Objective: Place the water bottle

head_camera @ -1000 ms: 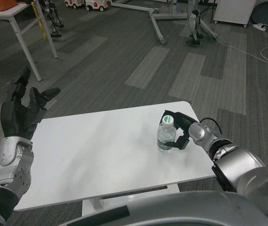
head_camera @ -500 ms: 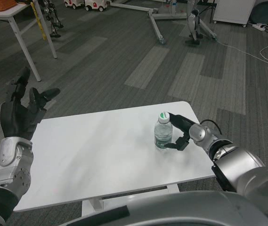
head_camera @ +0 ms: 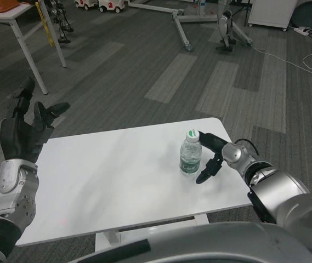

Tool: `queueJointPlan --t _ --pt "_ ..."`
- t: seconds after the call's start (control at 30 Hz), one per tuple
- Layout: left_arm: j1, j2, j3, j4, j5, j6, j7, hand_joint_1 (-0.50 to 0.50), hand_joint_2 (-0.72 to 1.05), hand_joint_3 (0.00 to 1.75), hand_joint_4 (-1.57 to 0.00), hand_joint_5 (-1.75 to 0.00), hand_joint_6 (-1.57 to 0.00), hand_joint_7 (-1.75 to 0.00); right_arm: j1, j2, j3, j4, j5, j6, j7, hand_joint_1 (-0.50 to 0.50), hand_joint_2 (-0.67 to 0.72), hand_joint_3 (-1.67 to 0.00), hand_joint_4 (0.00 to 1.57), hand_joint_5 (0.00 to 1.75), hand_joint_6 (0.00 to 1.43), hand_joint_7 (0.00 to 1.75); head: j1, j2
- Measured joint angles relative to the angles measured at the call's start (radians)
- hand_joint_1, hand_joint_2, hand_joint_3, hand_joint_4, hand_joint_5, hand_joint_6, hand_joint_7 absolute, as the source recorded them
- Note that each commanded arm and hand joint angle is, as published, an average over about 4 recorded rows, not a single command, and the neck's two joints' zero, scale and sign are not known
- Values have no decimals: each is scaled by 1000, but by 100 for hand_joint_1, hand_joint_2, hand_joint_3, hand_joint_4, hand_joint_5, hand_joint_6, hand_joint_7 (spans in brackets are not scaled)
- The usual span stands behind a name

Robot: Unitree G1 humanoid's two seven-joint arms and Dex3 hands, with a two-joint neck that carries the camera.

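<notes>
Water bottle [head_camera: 191, 155] upright on white desk [head_camera: 106, 181], right-of-centre, toward far right corner, standing on own base. Green-and-white cap on, label facing near side. No lean visible, so prob. resting on own weight w/o support.

Right hand [head_camera: 210, 159] just right of bottle. Fingers spread: one reaching out near cap level, others angled down toward desk beside bottle's base. Gap visible betw. lower fingers and bottle wall; upper finger v. close to cap, contact there unclear. Nothing gripped; reads as open, released posture. Judgement: fingers splayed apart this way to clear bottle w/o knocking it, since tall narrow bottle tips easily from a side brush.

Left hand [head_camera: 24, 129] raised off far-left desk edge, fingers apart, holding nothing. Well apart from bottle; likely parked there to stay out of the way.

Judgement: placing looks essentially done, bottle down and stable. Remaining need: draw right hand away to the right, not across bottle. Risk: upper finger catching cap on way out.

Beyond desk: grey patterned carpet, another table [head_camera: 18, 27] at far left, metal frame legs [head_camera: 186, 24] far back.
</notes>
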Motion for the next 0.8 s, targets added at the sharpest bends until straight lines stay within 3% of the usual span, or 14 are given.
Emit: queueJointPlan --t 0.47,0.8 --pt "0 0 0 0 0 0 0 -46 105 79 -71 -72 -26 -21 9 -27 -48 -45 82 1 29 -17 -3 -16 0 0 0 0 1 0" --pt "0 0 1 2 0 0 0 -46 105 79 -71 -72 -26 -21 60 -66 -104 -150 143 14 41 -17 -3 -8 0 0 0 0 1 -3"
